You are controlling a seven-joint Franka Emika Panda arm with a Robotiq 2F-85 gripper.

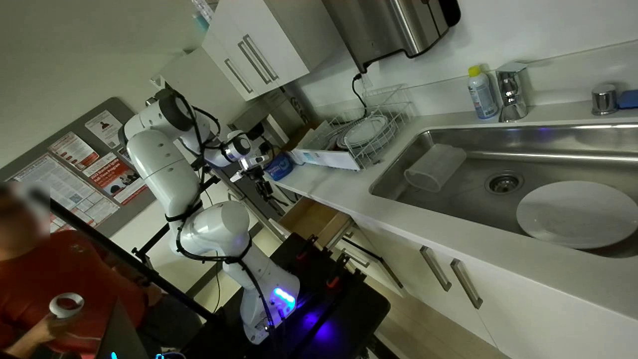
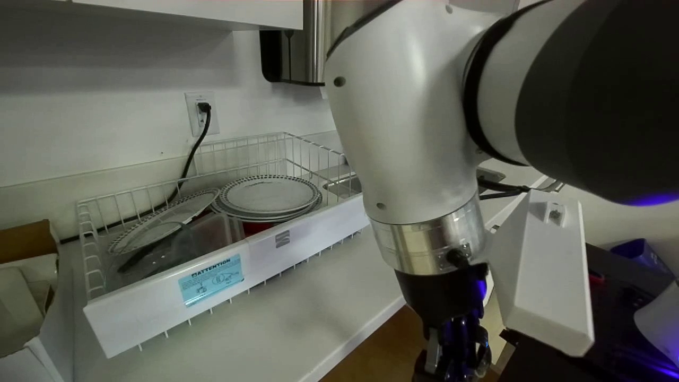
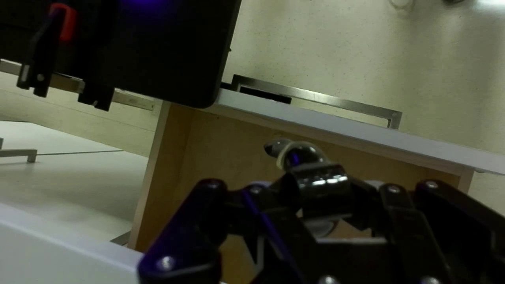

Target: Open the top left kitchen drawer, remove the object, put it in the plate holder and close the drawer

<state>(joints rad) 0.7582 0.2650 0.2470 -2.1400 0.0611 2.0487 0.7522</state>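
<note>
Drawer (image 3: pixel 225 146) stands pulled out below the counter (image 2: pixel 318 307), the gripper (image 3: pixel 319 193) over it with its fingers close together; whether they clasp anything, I cannot tell. Plates (image 2: pixel 268 193) sit in the white wire dish rack (image 2: pixel 321 233) on the counter.

Wrist view faces into drawer (image 3: pixel 229 150); both exterior views share rack (image 2: pixel 260 257).

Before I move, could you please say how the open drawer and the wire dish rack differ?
The drawer has solid wood-toned walls; the wire dish rack has open wire sides. The drawer sits below the countertop; the rack stands on it. The drawer bears a silver bar handle, the rack a blue label. Both have white fronts.
</note>
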